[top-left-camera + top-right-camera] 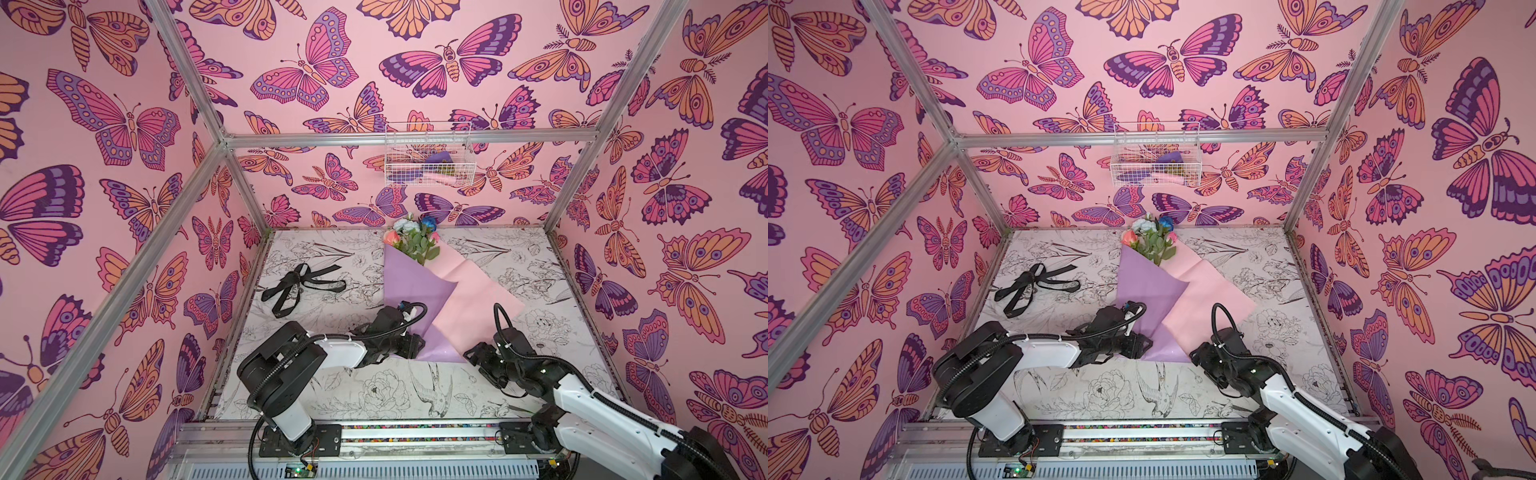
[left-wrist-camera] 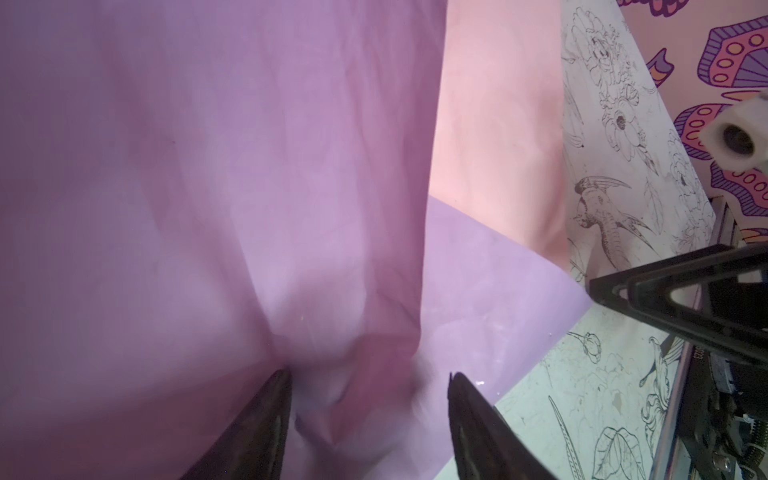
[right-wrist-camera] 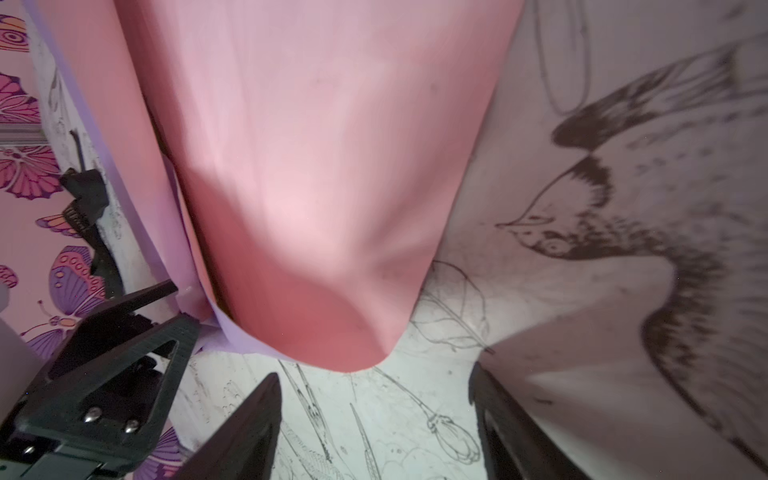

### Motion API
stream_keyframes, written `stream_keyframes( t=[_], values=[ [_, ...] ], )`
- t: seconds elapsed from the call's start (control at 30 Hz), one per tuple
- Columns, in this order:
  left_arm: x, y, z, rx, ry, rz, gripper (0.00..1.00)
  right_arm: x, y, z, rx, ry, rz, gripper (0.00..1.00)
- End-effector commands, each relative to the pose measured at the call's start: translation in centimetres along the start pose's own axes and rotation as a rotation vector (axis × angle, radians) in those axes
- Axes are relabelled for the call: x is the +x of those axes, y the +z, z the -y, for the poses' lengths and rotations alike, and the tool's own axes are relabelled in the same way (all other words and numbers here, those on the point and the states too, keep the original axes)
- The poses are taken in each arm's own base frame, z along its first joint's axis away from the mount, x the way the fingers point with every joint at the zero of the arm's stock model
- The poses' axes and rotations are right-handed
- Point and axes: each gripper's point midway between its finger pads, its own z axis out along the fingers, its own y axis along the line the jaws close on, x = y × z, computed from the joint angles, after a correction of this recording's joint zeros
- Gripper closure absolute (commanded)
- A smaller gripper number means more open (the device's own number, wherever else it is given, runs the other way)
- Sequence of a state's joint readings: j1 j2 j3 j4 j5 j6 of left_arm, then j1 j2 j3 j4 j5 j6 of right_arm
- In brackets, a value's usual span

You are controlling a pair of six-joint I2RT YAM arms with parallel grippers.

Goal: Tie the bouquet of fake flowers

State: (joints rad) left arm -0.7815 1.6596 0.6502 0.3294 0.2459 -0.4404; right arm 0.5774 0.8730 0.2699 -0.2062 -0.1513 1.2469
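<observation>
The bouquet of fake flowers [image 1: 413, 239] [image 1: 1152, 241] lies at the middle back of the table, with peach, pale and blue blooms sticking out of lilac paper [image 1: 411, 286] and pink paper [image 1: 478, 299]. My left gripper [image 1: 415, 345] [image 2: 370, 382] is at the wrap's near end. Its jaws stand apart around the bunched lilac paper [image 2: 249, 208], one finger [image 2: 266, 415] touching it. My right gripper [image 1: 473, 356] [image 3: 376, 386] is open over bare table, just short of the pink paper's rounded edge [image 3: 332, 324]. The stems are hidden inside the wrap.
A long black ribbon [image 1: 299, 286] [image 1: 1034, 286] lies loose on the table [image 1: 374, 395] at the left. A white wire basket [image 1: 428, 156] hangs on the back wall. Butterfly-patterned walls and metal frame bars close in the table.
</observation>
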Motion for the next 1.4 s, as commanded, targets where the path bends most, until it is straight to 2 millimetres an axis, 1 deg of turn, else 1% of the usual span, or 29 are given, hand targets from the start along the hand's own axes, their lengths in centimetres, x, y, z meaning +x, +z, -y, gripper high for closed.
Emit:
stream_keyframes(
  t=[0.0, 0.17, 0.3, 0.43, 0.57, 0.67, 0.77, 0.87, 0.97, 1.07, 1.17, 1.23, 1.3, 1.37],
  values=[
    [1.8, 0.7, -0.2, -0.002, -0.041, -0.054, 0.38, 0.4, 0.6, -0.9, -0.065, 0.051, 0.000, 0.24],
    [1.8, 1.0, -0.1, 0.005, -0.069, -0.055, 0.38, 0.3, 1.2, -1.3, -0.097, 0.069, 0.013, 0.24],
    [1.7, 1.2, 0.3, 0.023, -0.091, -0.050, 0.38, -0.2, 1.5, -1.5, -0.118, 0.055, 0.047, 0.23],
    [1.6, 1.5, 0.7, 0.040, -0.114, -0.043, 0.38, -1.6, 1.6, -1.3, -0.105, 0.043, 0.129, 0.20],
    [1.5, 1.6, 0.7, 0.043, -0.132, -0.037, 0.39, -3.2, 1.4, -2.4, -0.143, -0.003, 0.217, 0.18],
    [1.6, 1.6, 0.6, 0.041, -0.138, -0.034, 0.38, -4.1, 1.5, -2.6, -0.132, -0.046, 0.260, 0.16],
    [2.2, 1.6, 0.3, 0.033, -0.147, -0.047, 0.38, -4.7, 1.8, -2.7, -0.136, -0.067, 0.271, 0.16],
    [2.7, 1.7, 0.0, 0.028, -0.159, -0.058, 0.38, -5.0, 2.0, -2.4, -0.126, -0.083, 0.279, 0.16],
    [2.8, 1.8, -0.1, 0.026, -0.169, -0.057, 0.38, -5.6, 2.2, -2.4, -0.133, -0.113, 0.290, 0.15],
    [2.9, 1.9, -0.1, 0.027, -0.173, -0.061, 0.38, -6.6, 2.6, -2.6, -0.153, -0.130, 0.303, 0.15],
    [3.1, 2.0, 0.0, 0.032, -0.176, -0.069, 0.38, -7.7, 3.0, -3.8, -0.195, -0.162, 0.303, 0.19],
    [3.0, 2.0, 0.1, 0.037, -0.175, -0.068, 0.38, -8.7, 3.1, -4.4, -0.207, -0.178, 0.303, 0.23],
    [2.9, 2.0, 0.2, 0.042, -0.172, -0.066, 0.38, -9.8, 3.2, -4.7, -0.202, -0.183, 0.308, 0.28],
    [2.6, 1.8, 0.5, 0.052, -0.165, -0.061, 0.39, -11.0, 3.1, -4.6, -0.187, -0.183, 0.324, 0.30]
  ],
)
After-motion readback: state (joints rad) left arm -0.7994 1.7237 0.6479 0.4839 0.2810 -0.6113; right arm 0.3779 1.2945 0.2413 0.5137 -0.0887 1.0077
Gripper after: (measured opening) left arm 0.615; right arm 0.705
